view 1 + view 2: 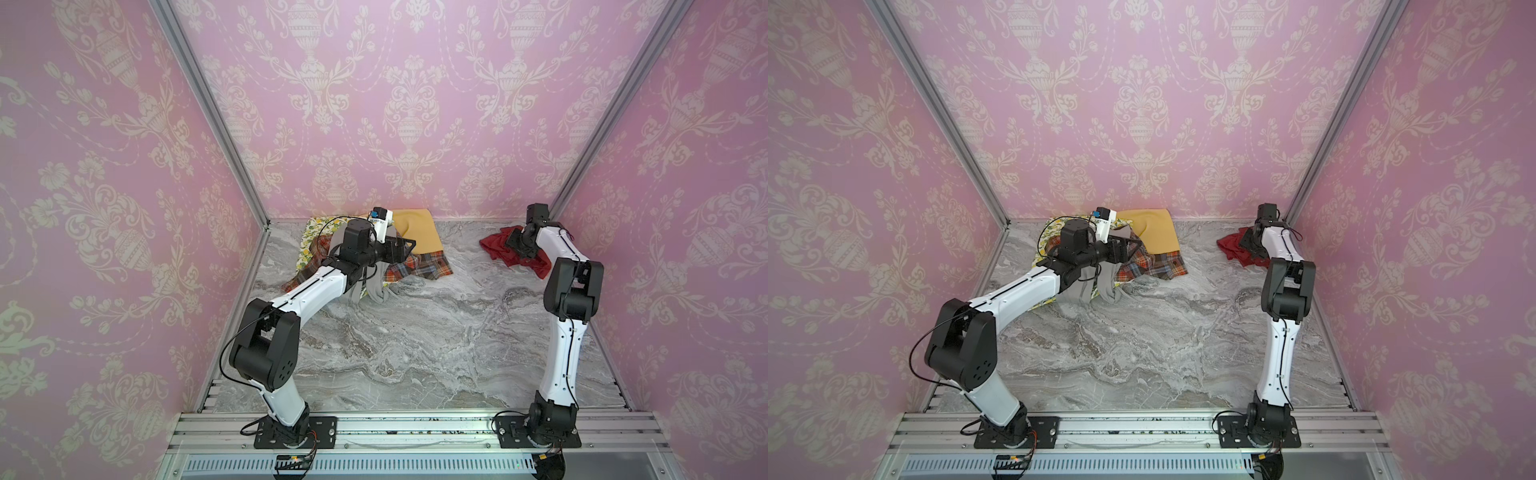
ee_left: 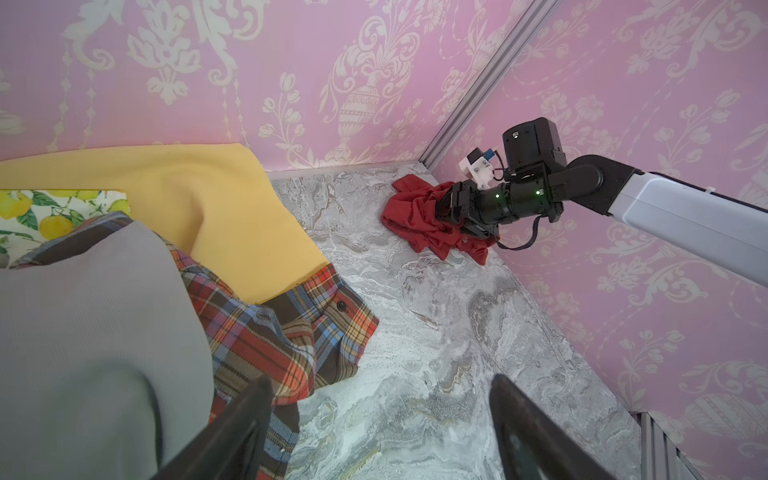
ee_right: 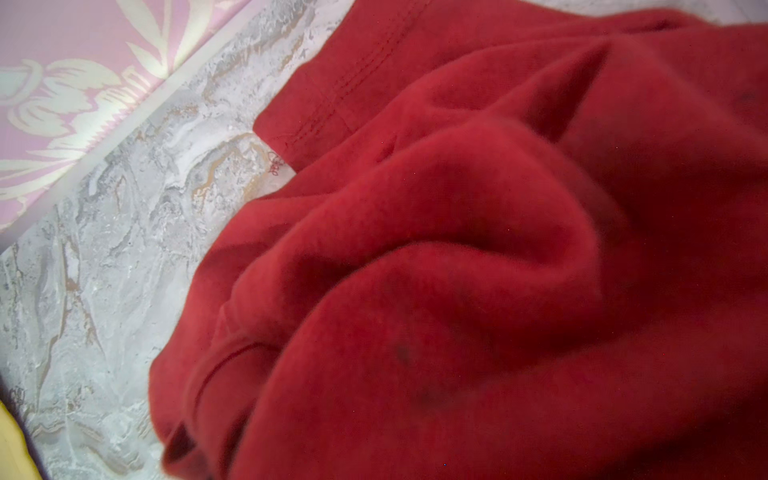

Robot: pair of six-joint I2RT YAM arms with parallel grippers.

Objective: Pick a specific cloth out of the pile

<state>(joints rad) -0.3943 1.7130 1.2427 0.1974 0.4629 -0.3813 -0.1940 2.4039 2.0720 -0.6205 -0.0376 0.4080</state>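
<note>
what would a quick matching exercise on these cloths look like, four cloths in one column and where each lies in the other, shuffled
Cloths:
1. dark red cloth
2. plain yellow cloth
3. grey garment
4. lemon-print cloth

Places:
A. draped over the plaid cloth
B. lying alone, well to the right of the pile
C. rear right part of the pile
D. left edge of the pile in both top views

Pairs: 1-B, 2-C, 3-A, 4-D
</note>
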